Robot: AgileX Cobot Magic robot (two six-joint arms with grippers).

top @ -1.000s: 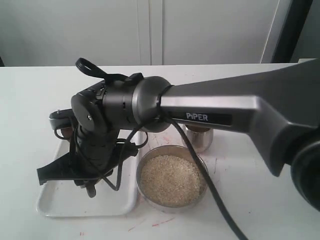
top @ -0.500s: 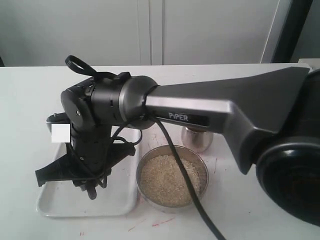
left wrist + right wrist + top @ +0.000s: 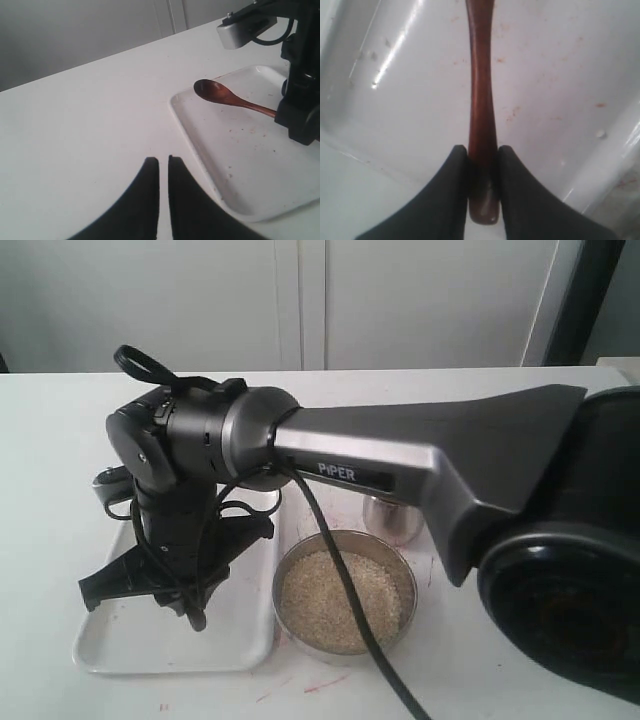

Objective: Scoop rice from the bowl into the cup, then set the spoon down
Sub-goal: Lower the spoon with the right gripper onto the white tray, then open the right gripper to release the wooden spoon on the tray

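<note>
While the spoon is clamped over the white tray by the right end effector, scooping cannot be confirmed.

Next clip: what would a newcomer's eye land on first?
The big grey-and-black right arm sweeping across the exterior view, its right gripper clamped on the slim handle of the reddish-brown wooden spoon over the white rectangular tray. Beside the tray, the round steel bowl holds pale rice.
</note>
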